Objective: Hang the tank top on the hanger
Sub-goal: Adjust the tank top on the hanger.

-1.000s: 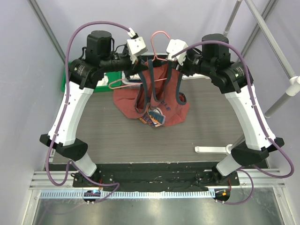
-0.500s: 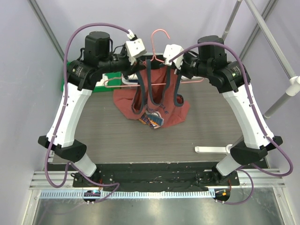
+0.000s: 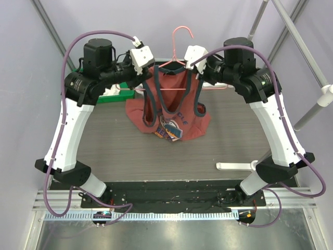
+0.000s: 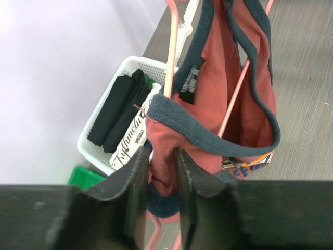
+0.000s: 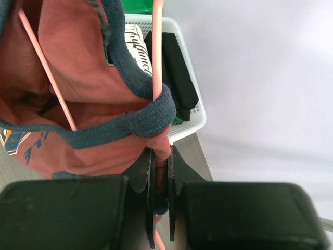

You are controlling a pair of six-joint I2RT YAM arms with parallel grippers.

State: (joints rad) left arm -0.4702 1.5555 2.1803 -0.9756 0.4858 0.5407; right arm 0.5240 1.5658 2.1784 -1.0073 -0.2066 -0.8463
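From above, we see a rust-red sleeveless tank top [image 3: 179, 112] with ribbed navy trim hanging between the two arms over the grey wood-grain surface [image 3: 234, 130]. A thin pink wire hanger [image 3: 174, 41] sits inside it, with its hook rising above the neckline and its bar showing through the neck opening. The left tool [image 3: 147, 63] and right tool [image 3: 188, 65] meet the shirt's shoulders.

In the left wrist view, the left tool's dark jaws stand a little apart with red cloth and navy trim filling the gap. We cannot tell whether they pinch it. Beyond lies a white lattice plastic basket [image 4: 99, 151] holding folded black clothes [image 4: 117, 107] and a white printed cloth [image 4: 134, 140].

In the right wrist view, the right tool is clamped narrowly on the tank top's shoulder cloth, with the hanger wire running between its jaws.
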